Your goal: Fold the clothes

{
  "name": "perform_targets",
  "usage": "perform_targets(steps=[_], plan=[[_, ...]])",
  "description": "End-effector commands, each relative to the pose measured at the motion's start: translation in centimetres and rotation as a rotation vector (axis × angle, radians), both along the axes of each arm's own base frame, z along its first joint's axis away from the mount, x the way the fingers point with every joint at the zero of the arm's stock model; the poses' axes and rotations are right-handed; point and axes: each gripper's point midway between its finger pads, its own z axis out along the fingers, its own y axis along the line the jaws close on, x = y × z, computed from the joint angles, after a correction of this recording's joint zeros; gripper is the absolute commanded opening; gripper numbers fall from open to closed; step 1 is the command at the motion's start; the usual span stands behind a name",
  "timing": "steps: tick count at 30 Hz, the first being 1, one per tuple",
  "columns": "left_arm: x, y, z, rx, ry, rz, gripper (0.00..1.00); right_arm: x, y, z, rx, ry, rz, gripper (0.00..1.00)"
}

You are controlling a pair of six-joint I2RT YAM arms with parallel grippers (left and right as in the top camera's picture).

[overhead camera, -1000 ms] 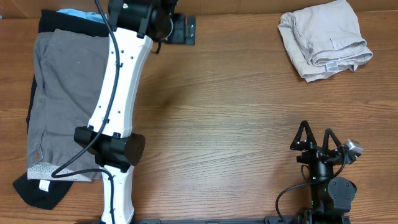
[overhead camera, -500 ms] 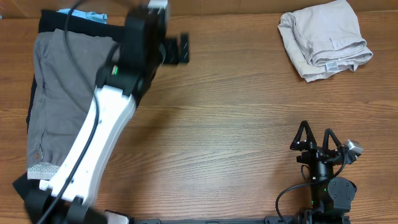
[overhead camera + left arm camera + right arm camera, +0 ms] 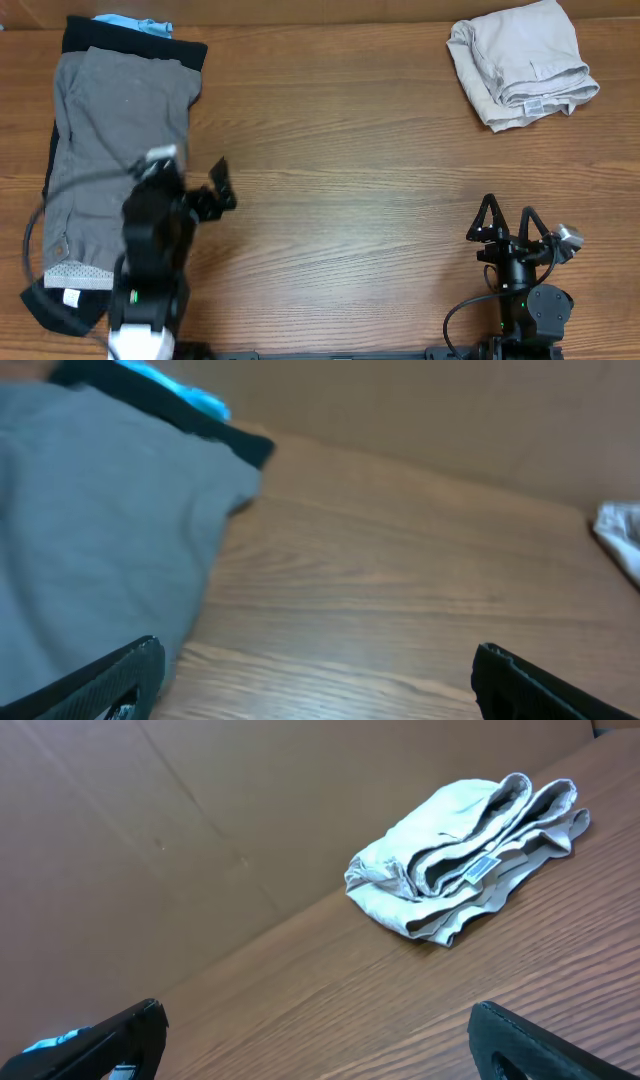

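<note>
The folded beige khaki shorts (image 3: 522, 62) lie at the far right of the table, white label showing; they also show in the right wrist view (image 3: 465, 860). Grey shorts (image 3: 115, 150) lie spread at the left on a black garment (image 3: 135, 45) with a light-blue garment (image 3: 130, 24) peeking out behind; the left wrist view shows the grey shorts (image 3: 90, 530) too. My left gripper (image 3: 205, 195) is open and empty, just right of the grey shorts. My right gripper (image 3: 508, 220) is open and empty near the front right edge.
The wooden table (image 3: 350, 170) stretches between the two piles. A brown cardboard wall (image 3: 200, 830) stands behind the table.
My left arm has pulled back from the far edge toward the front left, its gripper now beside the grey shorts. The right arm and the clothes have not moved.
</note>
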Motion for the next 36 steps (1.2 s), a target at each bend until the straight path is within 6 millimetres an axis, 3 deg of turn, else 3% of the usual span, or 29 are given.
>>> perform_targets(steps=[1, 7, 15, 20, 24, 36], plan=[[-2.1, 1.3, -1.0, -0.019, -0.073, 0.056, 1.00, 0.0, 0.2, 0.0, 0.000, -0.010, 0.010, 1.00], [-4.0, 1.9, -1.3, -0.017, -0.215, 0.076, 1.00, 0.0, 0.2, 0.0, 0.000, -0.010, 0.010, 1.00], [-5.1, 1.9, -2.4, -0.038, -0.365, 0.085, 1.00, 0.0, 0.2, 0.0, 0.000, -0.010, 0.010, 1.00], [-5.7, 2.1, -2.7, -0.051, -0.365, 0.098, 1.00, 0.0, 0.2, 0.0, 0.000, -0.010, 0.010, 1.00], [-6.1, 2.1, -4.2, -0.030, -0.307, 0.095, 1.00, 0.0, 0.2, 0.0, 0.000, -0.010, 0.010, 1.00], [-6.1, 1.9, -4.3, -0.016, -0.305, 0.081, 1.00, 0.0, 0.2, 0.0, 0.000, -0.010, 0.009, 1.00]])
